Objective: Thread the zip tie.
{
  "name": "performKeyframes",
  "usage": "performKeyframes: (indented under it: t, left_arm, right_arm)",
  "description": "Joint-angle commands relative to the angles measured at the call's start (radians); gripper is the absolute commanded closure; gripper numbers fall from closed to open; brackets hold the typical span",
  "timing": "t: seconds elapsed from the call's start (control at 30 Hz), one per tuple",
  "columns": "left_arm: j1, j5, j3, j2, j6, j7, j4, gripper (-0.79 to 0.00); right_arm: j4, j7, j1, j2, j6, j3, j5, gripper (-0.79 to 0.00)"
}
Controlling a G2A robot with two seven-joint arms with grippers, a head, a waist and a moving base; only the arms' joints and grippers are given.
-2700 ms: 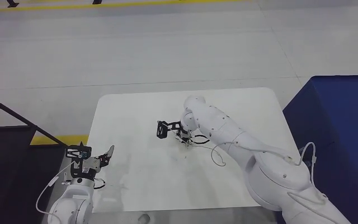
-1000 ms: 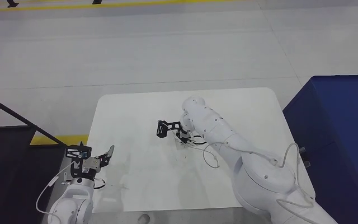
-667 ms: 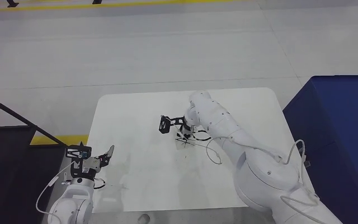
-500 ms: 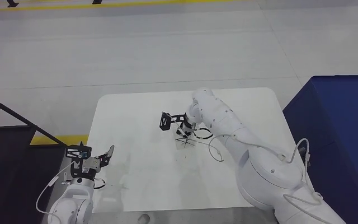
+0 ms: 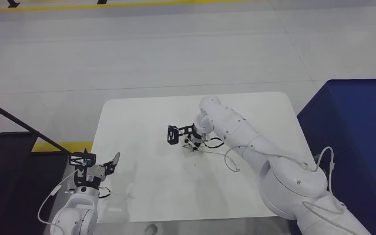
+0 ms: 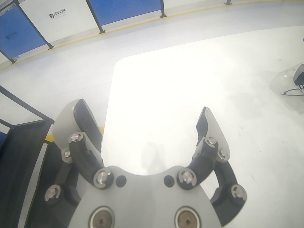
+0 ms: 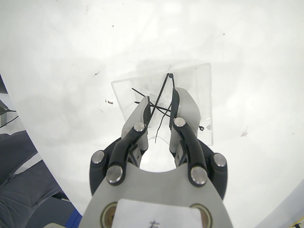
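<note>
Several black zip ties (image 7: 163,88) lie crossed in a clear shallow tray (image 7: 201,77) near the middle of the white table (image 5: 147,176). My right gripper (image 7: 161,94) hangs low over that tray, its fingers narrowed but still apart, with the crossed ties running through the gap between them. One tie's head (image 7: 171,75) lies just beyond the fingertips. From above, the right gripper (image 5: 192,145) is at the table's centre. My left gripper (image 6: 142,117) is wide open and holds nothing, above the table's near left edge (image 5: 113,160). The left wrist view catches the tray (image 6: 283,84) far off.
A blue panel (image 5: 346,129) stands off the table's right side. A black frame (image 5: 23,132) stands off the left side. A loose cable (image 5: 226,160) trails from the right arm over the table top.
The right wrist swung a little toward the table's far side, then came back down over the tray. The left arm has not moved.
</note>
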Motion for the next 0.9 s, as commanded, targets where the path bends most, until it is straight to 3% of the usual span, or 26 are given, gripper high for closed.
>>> performKeyframes:
  t: [0.0,0.47,0.87]
  left_arm:
    - [0.000,0.000,0.000,0.000,0.000,0.000,0.000,-0.785]
    - [0.000,0.000,0.000,0.000,0.000,0.000,0.000,-0.785]
    - [0.000,0.000,0.000,0.000,0.000,0.000,0.000,-0.785]
  right_arm:
    - [-0.006,0.000,-0.002,0.005,0.000,0.000,-0.003,-0.154]
    - [0.029,0.000,0.004,0.010,0.000,0.000,0.006,-0.062]
    - [0.080,0.000,-0.004,-0.019,0.000,0.000,-0.005,-0.055]
